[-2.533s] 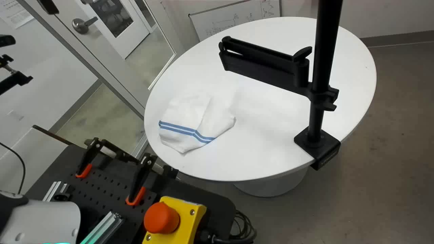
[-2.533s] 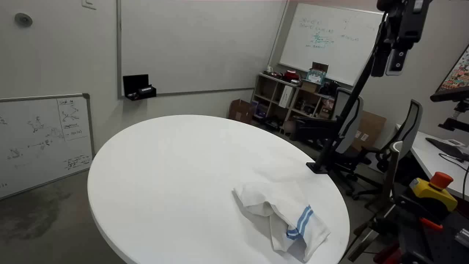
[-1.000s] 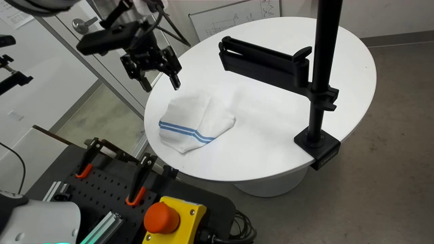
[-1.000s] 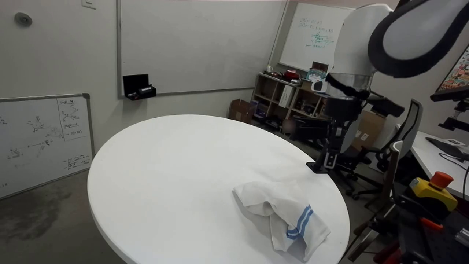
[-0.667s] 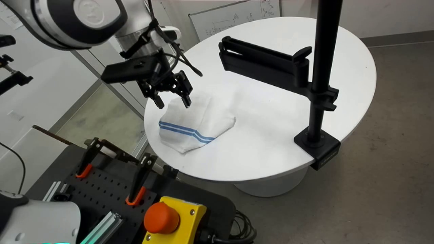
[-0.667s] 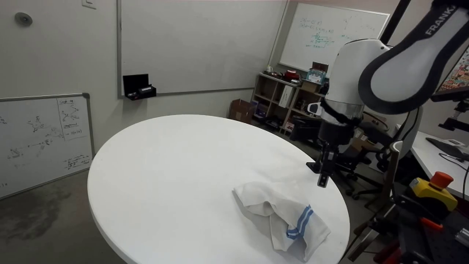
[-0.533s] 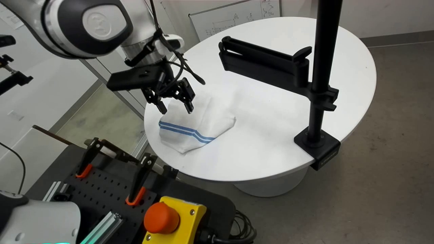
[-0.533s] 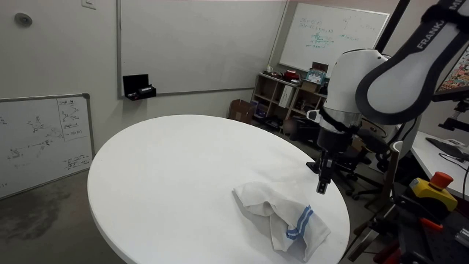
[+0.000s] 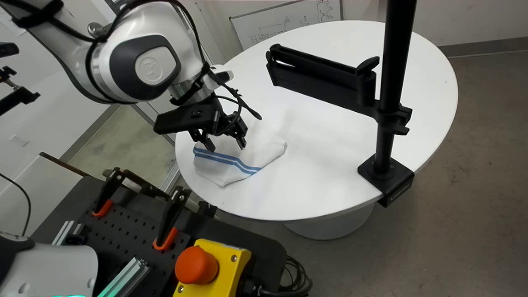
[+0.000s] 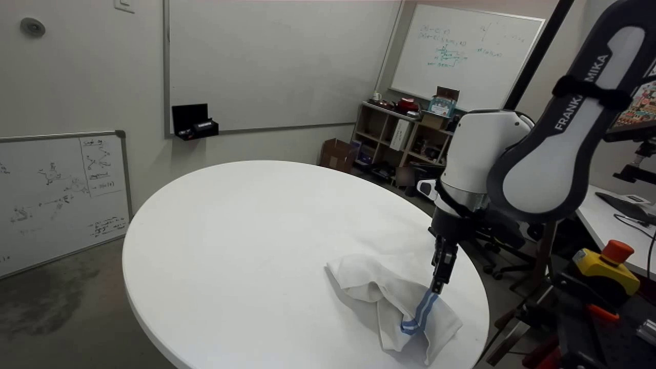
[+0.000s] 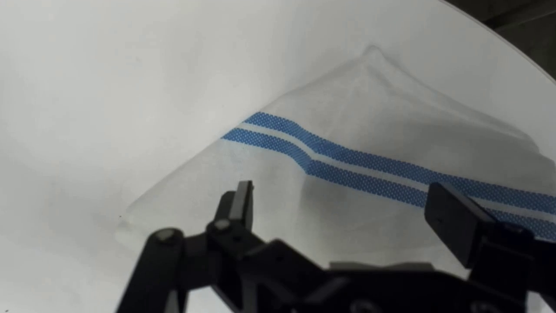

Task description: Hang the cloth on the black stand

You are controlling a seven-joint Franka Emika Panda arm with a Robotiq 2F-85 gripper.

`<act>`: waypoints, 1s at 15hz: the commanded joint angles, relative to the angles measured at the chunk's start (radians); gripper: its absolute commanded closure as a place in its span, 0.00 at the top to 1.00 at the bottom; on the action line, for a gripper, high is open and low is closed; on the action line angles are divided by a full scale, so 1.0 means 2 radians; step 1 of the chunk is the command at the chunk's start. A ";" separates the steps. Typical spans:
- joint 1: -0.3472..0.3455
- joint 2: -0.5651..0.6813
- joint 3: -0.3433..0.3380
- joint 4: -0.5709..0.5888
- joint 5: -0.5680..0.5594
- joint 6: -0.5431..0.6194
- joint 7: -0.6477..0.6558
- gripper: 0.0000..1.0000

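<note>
The white cloth [image 9: 247,163] with blue stripes lies right under the gripper [image 11: 341,191]. Its two fingers [image 11: 241,202] are wide apart; I can't tell if they touch the cloth. The round white table [image 9: 321,173] is below both. Well away from the gripper, the black stand [image 9: 391,86] is on the table's edge.

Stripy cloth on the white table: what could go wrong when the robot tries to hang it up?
The open gripper is over the cloth, which lies rumpled, so the grip might catch only one fold and slip. Also, the black stand has an arm sticking out over the table, so the gripper could bump it.
</note>
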 commanded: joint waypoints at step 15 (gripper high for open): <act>0.028 0.110 -0.005 0.083 -0.011 0.017 0.041 0.28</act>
